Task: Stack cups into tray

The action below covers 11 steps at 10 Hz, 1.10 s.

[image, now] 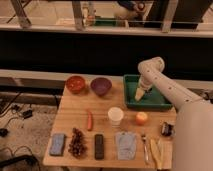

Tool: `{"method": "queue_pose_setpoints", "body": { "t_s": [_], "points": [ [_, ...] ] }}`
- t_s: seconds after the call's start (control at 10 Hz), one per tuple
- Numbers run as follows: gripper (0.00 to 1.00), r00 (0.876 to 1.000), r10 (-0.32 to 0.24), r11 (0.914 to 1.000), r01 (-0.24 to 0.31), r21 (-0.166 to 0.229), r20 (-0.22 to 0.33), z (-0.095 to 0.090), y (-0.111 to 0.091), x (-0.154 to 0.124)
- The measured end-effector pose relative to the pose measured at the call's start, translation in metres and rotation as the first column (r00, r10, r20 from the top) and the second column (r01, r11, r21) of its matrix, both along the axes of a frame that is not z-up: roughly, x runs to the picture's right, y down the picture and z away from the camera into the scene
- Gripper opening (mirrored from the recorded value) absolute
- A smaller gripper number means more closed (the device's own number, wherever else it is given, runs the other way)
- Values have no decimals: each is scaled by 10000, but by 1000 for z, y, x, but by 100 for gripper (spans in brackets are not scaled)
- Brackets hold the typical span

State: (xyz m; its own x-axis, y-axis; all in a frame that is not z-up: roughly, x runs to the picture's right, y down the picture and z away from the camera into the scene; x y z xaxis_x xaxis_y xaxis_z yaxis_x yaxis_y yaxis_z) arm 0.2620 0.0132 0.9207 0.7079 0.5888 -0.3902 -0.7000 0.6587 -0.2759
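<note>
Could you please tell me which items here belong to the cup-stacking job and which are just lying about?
Job in hand:
white cup, standing on the table
pale yellow cup, at the hand inside the tray
green tray

Lying about:
red-orange bowl
purple bowl
orange fruit
grapes
blue sponge
fork

This looks like a robot test area in a lab or office building, not a home. A bare wooden table stands alone on speckled floor, with loose cables lying off its left edge. Past its far edge runs a metal-posted railing over dark panels. The gripper hangs inside the dark green tray at the far right corner.
</note>
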Motion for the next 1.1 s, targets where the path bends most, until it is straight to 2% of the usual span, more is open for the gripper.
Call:
{"method": "queue_pose_setpoints", "body": {
  "t_s": [0.4,0.6,0.8,1.1],
  "points": [
    [80,9994,-298,9991,304,307,-186,-9,0,-7],
    [80,9992,-360,9975,371,609,-191,-18,-6,-11],
    [80,9996,-261,9960,272,848,-141,-28,-14,-10],
    [80,9996,125,9927,-152,1196,236,-41,-27,-8]
  ]
}}
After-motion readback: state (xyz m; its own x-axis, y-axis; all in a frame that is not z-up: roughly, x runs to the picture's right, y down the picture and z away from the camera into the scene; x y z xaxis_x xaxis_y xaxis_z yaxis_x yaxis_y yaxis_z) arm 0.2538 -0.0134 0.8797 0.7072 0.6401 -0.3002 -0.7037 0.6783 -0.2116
